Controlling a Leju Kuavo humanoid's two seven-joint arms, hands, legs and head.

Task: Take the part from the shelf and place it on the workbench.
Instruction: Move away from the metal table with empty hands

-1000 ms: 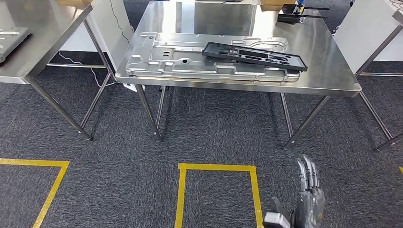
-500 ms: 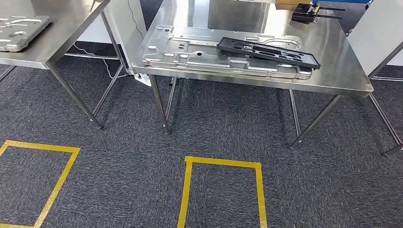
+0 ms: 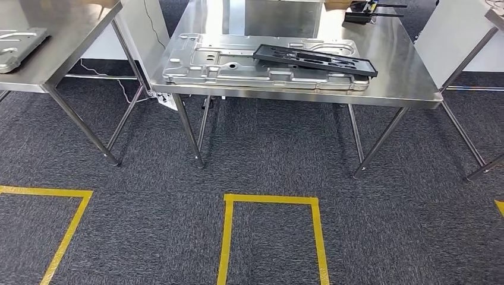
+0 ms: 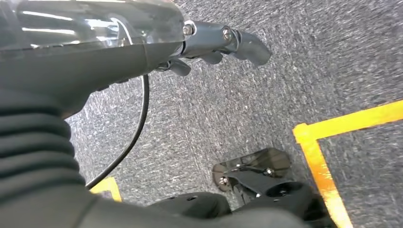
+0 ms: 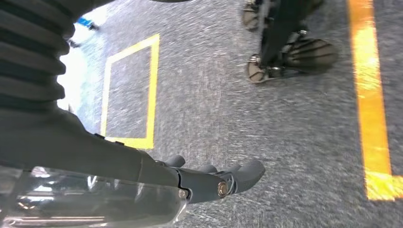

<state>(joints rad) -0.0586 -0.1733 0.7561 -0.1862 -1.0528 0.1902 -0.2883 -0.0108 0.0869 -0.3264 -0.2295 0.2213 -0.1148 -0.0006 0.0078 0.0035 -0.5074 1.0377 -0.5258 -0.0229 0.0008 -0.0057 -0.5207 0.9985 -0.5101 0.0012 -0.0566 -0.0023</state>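
A steel workbench (image 3: 410, 77) stands ahead in the head view, its near edge running across the upper part of the scene and its four thin legs planted on dark grey carpet (image 3: 273, 160). On it lies a large pressed-metal panel (image 3: 226, 65), close to the near and left edges, and the black part (image 3: 315, 59) rests flat on top of that panel, angled across its right half with one end reaching toward the bench's bare right side. A small black device (image 3: 359, 13) sits at the far edge. A second steel table (image 3: 65, 44) stands to the left, apart from the workbench, carrying a grey metal piece (image 3: 18, 41) near its left side. Between the robot and the benches the carpet is marked by yellow tape squares (image 3: 270, 202). In the wrist views, the left hand (image 4: 209, 45) and the right hand (image 5: 214, 178) each hang above the carpet with fingers loosely extended and nothing in them, released.
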